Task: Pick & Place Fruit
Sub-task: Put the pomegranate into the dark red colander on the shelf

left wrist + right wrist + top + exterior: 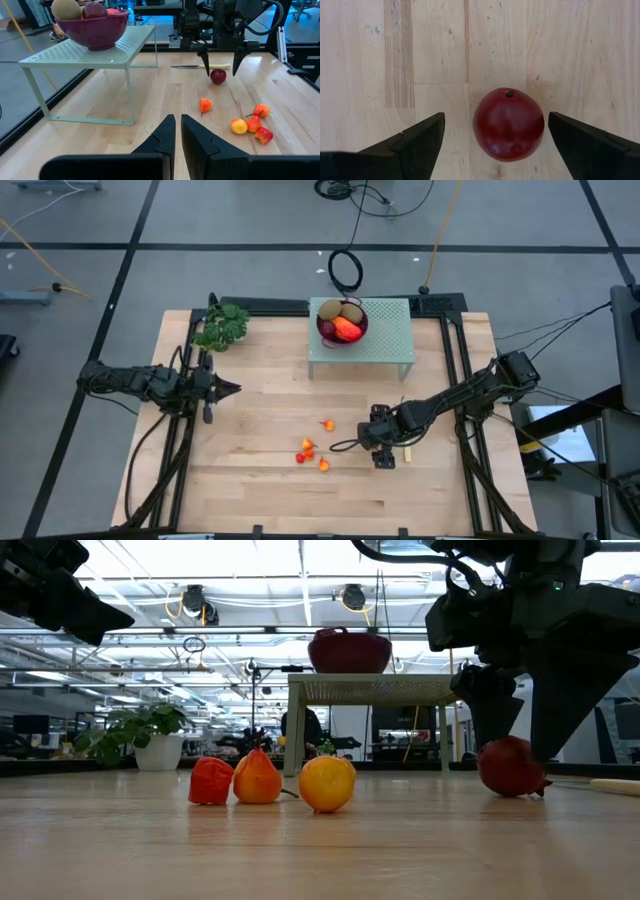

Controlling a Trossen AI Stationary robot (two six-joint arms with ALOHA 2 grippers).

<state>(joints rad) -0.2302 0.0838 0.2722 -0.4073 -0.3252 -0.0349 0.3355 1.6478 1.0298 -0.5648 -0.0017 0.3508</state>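
Now my right gripper hangs spread wide over the dark red fruit, which lies untouched between my fingers on the worktop.

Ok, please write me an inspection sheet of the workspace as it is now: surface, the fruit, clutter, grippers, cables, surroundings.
Surface: wooden table, with a pale green perforated stand at its far edge.
Fruit: a dark red round fruit lies on the wood; five small orange-red fruits lie loose near the middle; the purple bowl on the stand holds kiwis, an orange-red piece and a dark red one.
Clutter: green leafy bunch at the far left; yellow-handled knife beside the right arm.
Grippers: right gripper open, straddling the dark red fruit, not touching; left gripper shut, empty, parked at the left side.
Cables: black loops on the floor beyond the table.
Surroundings: lab room, nothing seen of people.
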